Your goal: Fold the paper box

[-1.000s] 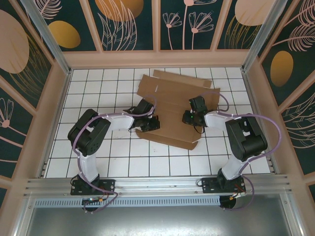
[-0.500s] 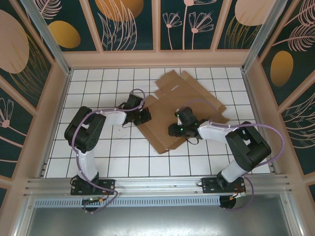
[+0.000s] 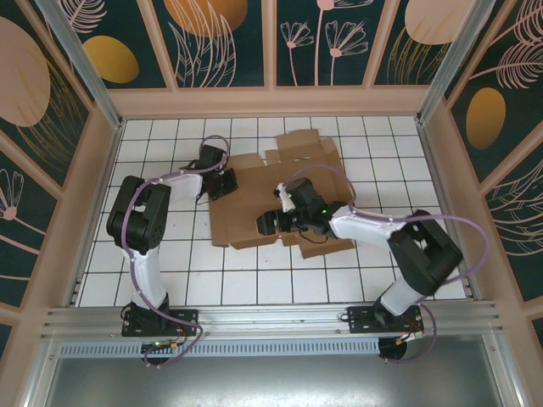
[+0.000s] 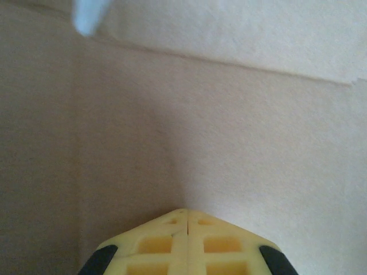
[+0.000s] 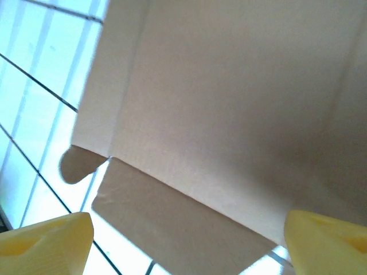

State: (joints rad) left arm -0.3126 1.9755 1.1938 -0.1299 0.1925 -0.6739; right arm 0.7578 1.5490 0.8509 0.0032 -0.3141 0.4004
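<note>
The paper box is a brown cardboard blank with flaps and creases, lying near the middle of the white tiled table. My left gripper is at the blank's left edge. In the left wrist view its yellow fingers are shut together with nothing between them, and its tip is close against the cardboard. My right gripper hovers over the blank's near-middle part. Its yellow fingertips stand wide open in the right wrist view, with a cardboard panel and a flap in front of them, apart from them.
The tiled table is boxed in by wooden walls at the back and both sides. An aluminium rail with both arm bases runs along the near edge. Bare tiles lie at the front and left of the blank.
The blank has slid and turned to the left across the table. Both arms swung left with it. The right gripper's jaws have opened wide; the left stayed shut.
</note>
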